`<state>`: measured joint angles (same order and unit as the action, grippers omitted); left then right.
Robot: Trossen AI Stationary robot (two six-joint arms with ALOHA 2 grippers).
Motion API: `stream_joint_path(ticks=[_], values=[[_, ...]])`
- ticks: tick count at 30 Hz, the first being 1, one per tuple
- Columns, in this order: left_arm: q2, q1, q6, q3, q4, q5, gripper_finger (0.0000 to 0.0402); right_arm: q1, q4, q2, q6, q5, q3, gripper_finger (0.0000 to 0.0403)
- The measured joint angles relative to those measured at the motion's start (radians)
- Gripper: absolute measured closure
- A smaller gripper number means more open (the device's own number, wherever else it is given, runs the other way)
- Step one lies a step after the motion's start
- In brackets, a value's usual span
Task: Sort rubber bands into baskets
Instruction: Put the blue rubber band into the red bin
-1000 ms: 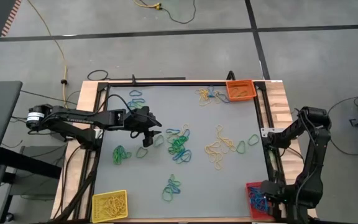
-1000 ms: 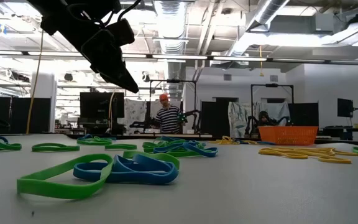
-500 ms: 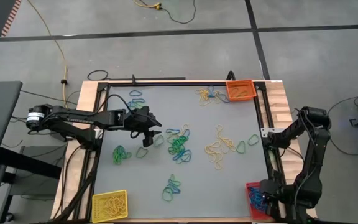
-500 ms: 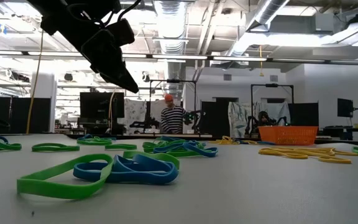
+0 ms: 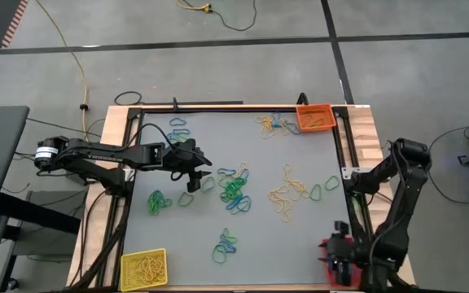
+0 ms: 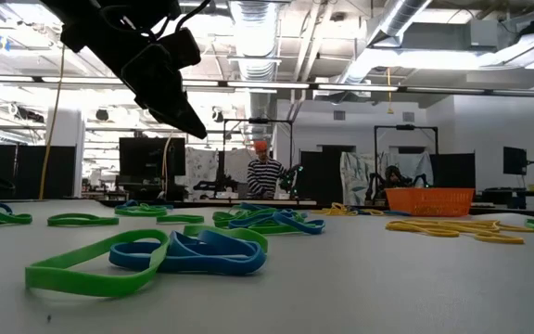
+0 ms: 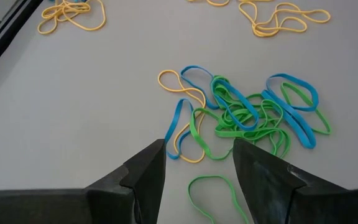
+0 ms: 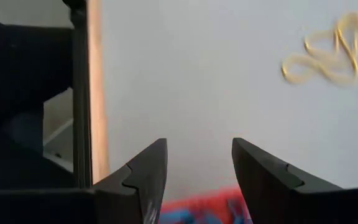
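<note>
The grey table [image 5: 300, 236] is the biggest thing here, with a wooden frame around it. Over its left half reaches the left arm, and the left gripper [image 5: 192, 181] hangs above the mat with its fingers apart and nothing between them. In its wrist view a mixed heap of green, blue and yellow rubber bands [image 7: 247, 115] lies just ahead of the fingertips, and one green band [image 7: 213, 196] lies between them.

The right arm is folded at the right edge, and the right gripper [image 8: 194, 171] is above the red basket [image 8: 197, 208] in the near right corner, fingers spread and empty. Blue bands lie in this basket.

The orange basket [image 5: 315, 118] stands in the far right corner and the yellow basket [image 5: 143, 268] in the near left one. More bands lie scattered on the mat between them.

Far behind the table, a person [image 6: 264, 174] stands in the room.
</note>
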<state>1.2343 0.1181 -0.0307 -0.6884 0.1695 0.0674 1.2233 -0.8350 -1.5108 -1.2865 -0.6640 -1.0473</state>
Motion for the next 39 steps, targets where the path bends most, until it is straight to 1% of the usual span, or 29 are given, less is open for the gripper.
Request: stream_joint_path(ticks=[4,10,15,19,21,26,29,32,35,39], values=[[0.0,0.0,0.0,0.0,0.0,0.0,0.0223,-0.082,0.134,0.0,0.22,-0.027,0.0,0.0192],[0.0,0.0,0.0,0.0,0.0,0.0,0.0223,-0.208,0.461,0.0,0.554,-0.019,0.076,0.0192],[0.0,0.0,0.0,0.0,0.0,0.0,0.0223,-0.29,0.693,0.0,0.735,-0.012,0.161,0.0192],[0.0,0.0,0.0,0.0,0.0,0.0,0.0223,-0.347,0.895,-0.003,0.824,0.061,0.234,0.0192],[0.0,0.0,0.0,0.0,0.0,0.0,0.0223,-0.372,1.002,-0.026,0.866,0.104,0.261,0.0192],[0.0,0.0,0.0,0.0,0.0,0.0,0.0223,-0.428,1.19,-0.151,0.95,0.202,0.275,0.0192],[0.0,0.0,0.0,0.0,0.0,0.0,0.0223,-0.464,1.295,-0.227,0.984,0.23,0.275,0.0192],[0.0,0.0,0.0,0.0,0.0,0.0,0.0223,-0.502,1.387,-0.287,1.004,0.239,0.275,0.0197],[0.0,0.0,0.0,0.0,0.0,0.0,0.0223,-0.545,1.454,-0.339,1.007,0.293,0.271,0.0203],[0.0,0.0,0.0,0.0,0.0,0.0,0.0223,-0.595,1.464,-0.412,1.007,0.36,0.232,0.0212]])
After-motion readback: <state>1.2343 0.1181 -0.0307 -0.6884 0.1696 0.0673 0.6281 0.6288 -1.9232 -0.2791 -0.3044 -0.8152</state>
